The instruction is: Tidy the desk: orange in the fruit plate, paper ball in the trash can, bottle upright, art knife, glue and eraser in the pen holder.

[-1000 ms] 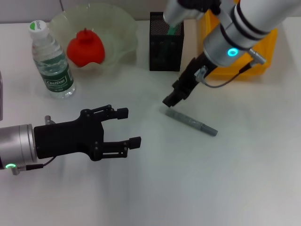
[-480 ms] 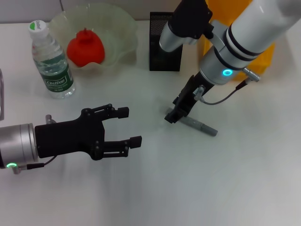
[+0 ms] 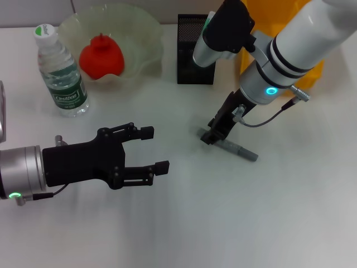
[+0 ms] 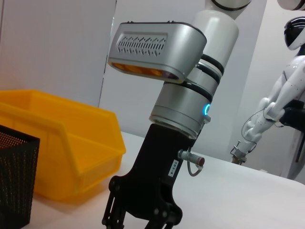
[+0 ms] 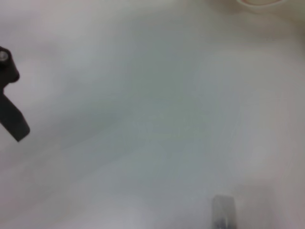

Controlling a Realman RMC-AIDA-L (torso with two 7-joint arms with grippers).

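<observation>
The grey glue stick (image 3: 237,147) lies on the white desk, right of centre. My right gripper (image 3: 214,134) is down at the stick's left end, fingers open; it also shows in the left wrist view (image 4: 143,220). My left gripper (image 3: 158,149) hovers open and empty at the front left. The orange (image 3: 101,56) sits in the pale-green fruit plate (image 3: 146,33). The bottle (image 3: 61,72) stands upright beside it. The black mesh pen holder (image 3: 189,61) has a mint-green art knife tip (image 3: 208,22) showing behind my right arm. The paper ball and eraser are out of view.
The yellow trash can (image 3: 315,73) stands behind my right arm, right of the pen holder; it also shows in the left wrist view (image 4: 62,143). A white humanoid robot (image 4: 281,109) stands far off beyond the desk.
My right gripper has come down from just above the glue stick's left tip and shifted slightly right along it. The left arm has not moved.
</observation>
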